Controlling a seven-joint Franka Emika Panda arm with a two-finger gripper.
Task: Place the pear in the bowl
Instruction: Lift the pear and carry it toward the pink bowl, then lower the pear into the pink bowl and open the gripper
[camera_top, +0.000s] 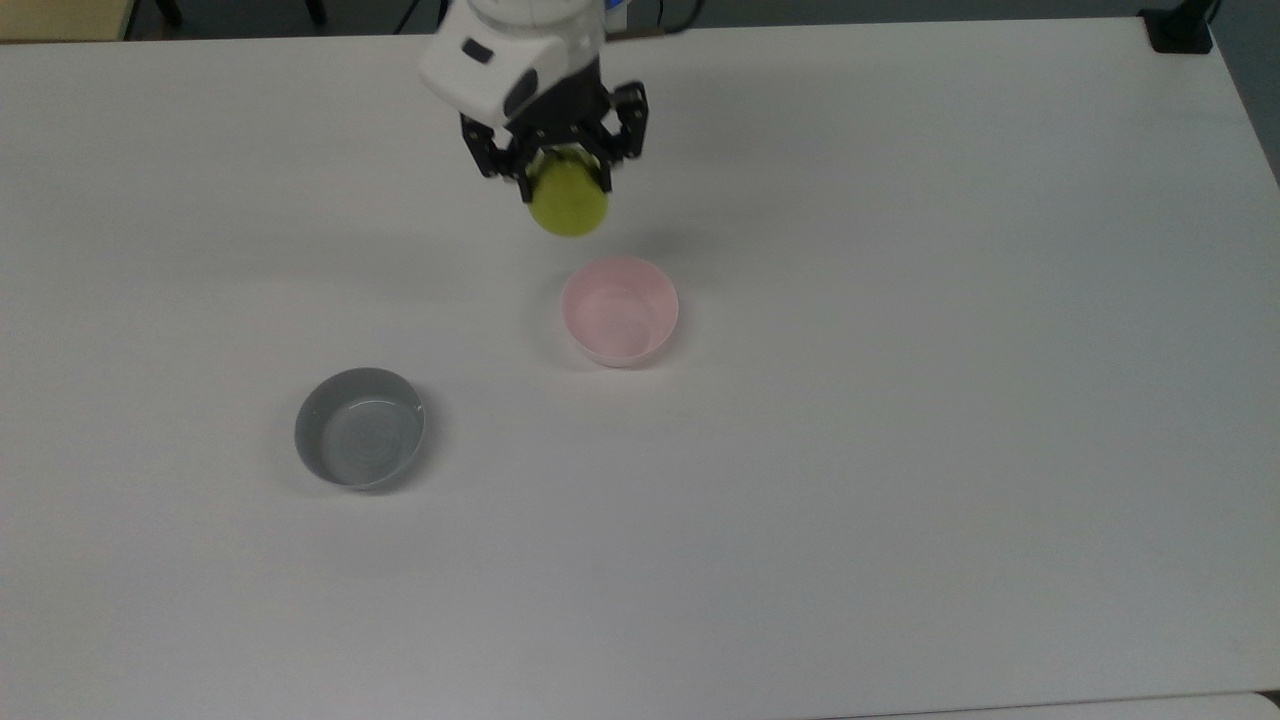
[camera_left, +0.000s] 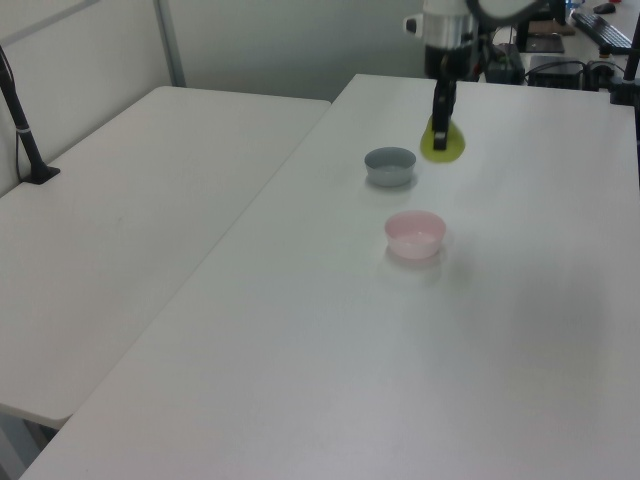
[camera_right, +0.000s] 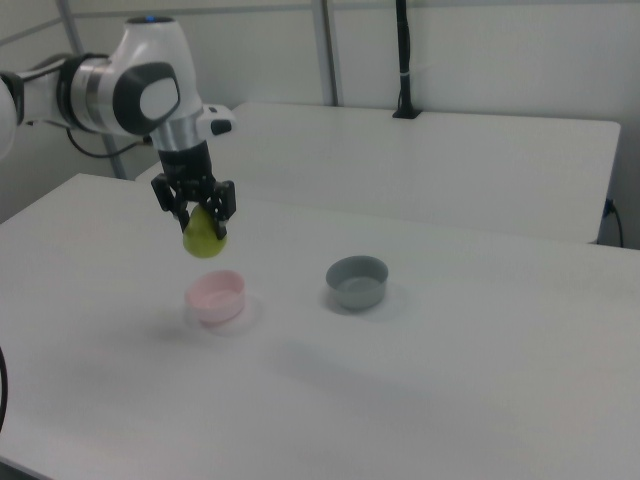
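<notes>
A yellow-green pear (camera_top: 569, 205) (camera_left: 442, 143) (camera_right: 204, 238) hangs in the air, with my gripper (camera_top: 562, 182) (camera_left: 440, 120) (camera_right: 200, 218) shut on its upper part. The pale pink bowl (camera_top: 620, 310) (camera_left: 414, 234) (camera_right: 216, 297) stands empty on the white table (camera_top: 900, 400). In the top view the pear is just above and slightly left of the bowl's far rim. In the right view it hangs above the bowl, a little to its left.
A grey, shallower bowl (camera_top: 360, 427) (camera_left: 390, 165) (camera_right: 357, 281) sits empty in the top view's lower left of the pink one. A second white table (camera_left: 130, 200) adjoins in the left view. A black post (camera_top: 1180, 25) stands at the top view's far right corner.
</notes>
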